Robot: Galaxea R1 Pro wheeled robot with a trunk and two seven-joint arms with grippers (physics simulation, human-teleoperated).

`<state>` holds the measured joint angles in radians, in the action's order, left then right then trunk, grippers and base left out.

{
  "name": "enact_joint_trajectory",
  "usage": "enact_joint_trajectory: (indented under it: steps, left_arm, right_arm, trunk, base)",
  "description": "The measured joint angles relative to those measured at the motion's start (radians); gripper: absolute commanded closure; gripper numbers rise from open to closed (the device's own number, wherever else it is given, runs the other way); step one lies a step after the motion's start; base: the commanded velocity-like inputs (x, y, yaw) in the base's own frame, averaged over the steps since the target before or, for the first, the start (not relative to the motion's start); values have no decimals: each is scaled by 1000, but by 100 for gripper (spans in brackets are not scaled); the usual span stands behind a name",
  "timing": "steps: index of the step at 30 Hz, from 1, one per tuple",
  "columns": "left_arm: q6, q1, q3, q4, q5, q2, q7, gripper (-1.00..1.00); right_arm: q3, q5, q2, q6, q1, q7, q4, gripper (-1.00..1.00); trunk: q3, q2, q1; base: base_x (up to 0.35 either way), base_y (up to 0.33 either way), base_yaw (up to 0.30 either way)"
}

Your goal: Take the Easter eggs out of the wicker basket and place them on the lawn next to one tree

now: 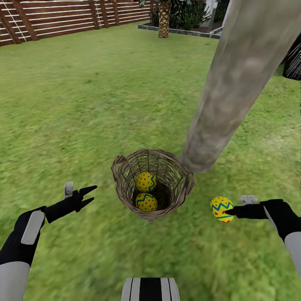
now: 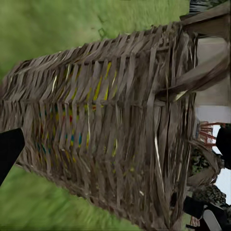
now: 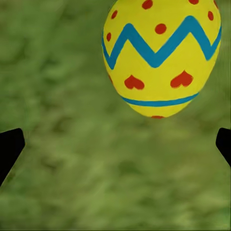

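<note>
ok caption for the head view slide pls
Two yellow dotted eggs in the brown wicker basket by the grey tree trunk; a third egg at the right gripper.

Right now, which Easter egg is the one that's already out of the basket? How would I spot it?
Find the thick grey tree trunk on the lawn; the wicker basket sits at its foot. Beside the basket, on the grass by the right claw, lies one Easter egg. It's alone outside; the other two eggs are inside the basket.
</note>
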<state>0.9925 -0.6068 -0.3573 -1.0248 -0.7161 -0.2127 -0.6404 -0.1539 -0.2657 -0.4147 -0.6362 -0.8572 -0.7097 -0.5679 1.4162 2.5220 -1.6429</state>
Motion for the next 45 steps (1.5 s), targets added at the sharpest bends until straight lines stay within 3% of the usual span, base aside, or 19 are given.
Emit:
enact_joint_trajectory:
  steps: [5, 15, 21, 24, 25, 27, 29, 31, 38, 40, 45]
  left_arm:
    - [5, 0, 3, 1, 3, -17, 4, -100]
    - [4, 0, -1, 0, 0, -19, -2, -100]
    - [2, 0, -2, -2, -1, -21, -3, -100]
    - [0, 0, -2, -1, -2, -19, -3, -100]
    - [-1, 0, -2, -1, -1, -19, -3, -100]
    - [-1, 0, -2, -1, -2, -19, -3, -100]
    - [-1, 0, -2, -1, -2, -19, -3, -100]
    - [-1, 0, -2, -1, -2, -19, -4, -100]
    - [1, 0, -2, 2, -1, -19, -63, -100]
    - [1, 0, -2, 3, 1, -20, -68, -100]
    - [2, 0, 1, 3, 3, -21, -68, -100]
  right_arm:
    - [-12, 2, 2, 0, 0, -33, 0, -100]
    - [-13, 2, 3, 0, 0, -47, -1, -100]
    - [-14, -3, -4, 1, 0, -344, -39, -100]
    - [-24, 0, -30, -33, 0, -484, -49, -100]
    - [-43, 0, -42, -47, 1, -519, -49, -100]
    - [-127, -2, -66, -62, 0, -590, -51, -100]
    - [-181, -3, -73, -67, 1, -621, -63, -100]
    - [-194, -3, -85, -70, 1, -628, -69, -100]
    - [-198, 0, -102, -77, 1, -633, -79, -100]
    - [-199, 2, -106, -112, 1, -635, -88, -100]
    - [-197, 2, -102, -130, 1, -720, -89, -100]
  trunk:
    - [-23, -1, 2]
    - [-72, -4, 7]
    - [-76, -4, 7]
    - [-76, -4, 7]
    - [-76, -4, 7]
    - [-76, -4, 7]
    - [-76, -4, 7]
    - [-76, -4, 7]
    - [-92, -5, 9]
    - [-99, -5, 10]
    - [-119, -6, 12]
  base:
    - [26, 1, -187]
    - [228, 0, -176]
    - [2, 0, -2]
    - [0, 3, 0]
    - [0, 136, 0]
    - [0, 226, 0]
    - [0, 271, 0]
    - [0, 202, 0]
    - [0, 15, 0]
    - [0, 0, 0]
    - [-9, 23, 0]
